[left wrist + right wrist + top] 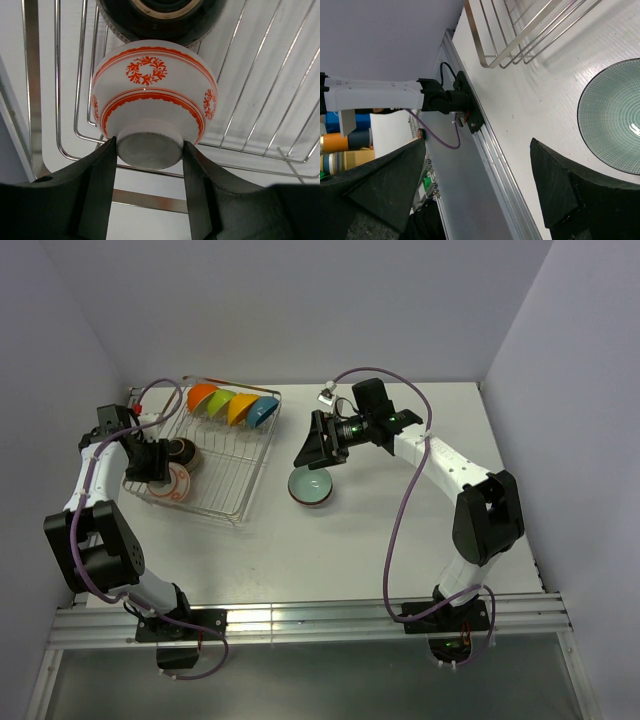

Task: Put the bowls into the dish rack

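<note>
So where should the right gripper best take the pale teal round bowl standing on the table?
Probably by its rim, coming from above: the pale teal round bowl stands mouth up, so its wall can be pinched inside and outside.

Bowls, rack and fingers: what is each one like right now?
Rack: partly loaded.
Four coloured bowls: on edge at the rack's far end.
White bowl: on its side in the rack, held by its foot.
Dark bowl: in the rack, beside the white bowl.
Teal bowl: upright on the table, empty.
Left fingers: shut on the white bowl.
Right fingers: open, empty.
</note>
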Controlling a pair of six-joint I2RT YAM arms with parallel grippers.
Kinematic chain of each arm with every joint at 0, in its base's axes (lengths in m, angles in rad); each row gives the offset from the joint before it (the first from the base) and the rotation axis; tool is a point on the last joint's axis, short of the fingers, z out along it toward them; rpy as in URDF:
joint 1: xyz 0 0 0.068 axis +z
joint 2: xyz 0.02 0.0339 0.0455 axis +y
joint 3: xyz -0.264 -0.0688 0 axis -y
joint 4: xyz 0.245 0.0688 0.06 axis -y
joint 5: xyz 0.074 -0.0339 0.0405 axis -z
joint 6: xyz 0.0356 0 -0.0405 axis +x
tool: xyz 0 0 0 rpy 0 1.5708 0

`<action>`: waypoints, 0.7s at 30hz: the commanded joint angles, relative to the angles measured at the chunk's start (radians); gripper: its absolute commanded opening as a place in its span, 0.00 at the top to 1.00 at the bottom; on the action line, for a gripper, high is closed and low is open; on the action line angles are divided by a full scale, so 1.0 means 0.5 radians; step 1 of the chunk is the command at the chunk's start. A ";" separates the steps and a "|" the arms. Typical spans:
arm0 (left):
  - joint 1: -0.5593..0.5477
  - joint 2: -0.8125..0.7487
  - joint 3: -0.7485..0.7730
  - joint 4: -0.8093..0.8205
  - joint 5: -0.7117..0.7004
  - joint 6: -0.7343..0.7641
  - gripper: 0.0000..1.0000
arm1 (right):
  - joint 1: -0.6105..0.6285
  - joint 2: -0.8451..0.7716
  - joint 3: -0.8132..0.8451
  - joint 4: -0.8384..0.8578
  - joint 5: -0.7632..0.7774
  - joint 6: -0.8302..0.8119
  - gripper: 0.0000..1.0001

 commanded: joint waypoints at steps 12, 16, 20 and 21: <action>-0.002 -0.029 -0.049 0.213 -0.309 -0.006 1.00 | -0.002 0.018 0.097 -0.033 -0.027 -0.071 0.08; -0.005 -0.008 -0.049 0.226 -0.346 -0.025 1.00 | 0.001 0.018 0.094 -0.048 -0.021 -0.090 0.08; -0.002 -0.005 -0.037 0.208 -0.337 -0.049 0.96 | 0.001 0.009 0.100 -0.079 0.007 -0.118 0.08; -0.002 -0.005 -0.022 0.195 -0.322 -0.049 0.85 | 0.001 0.005 0.103 -0.088 0.016 -0.133 0.07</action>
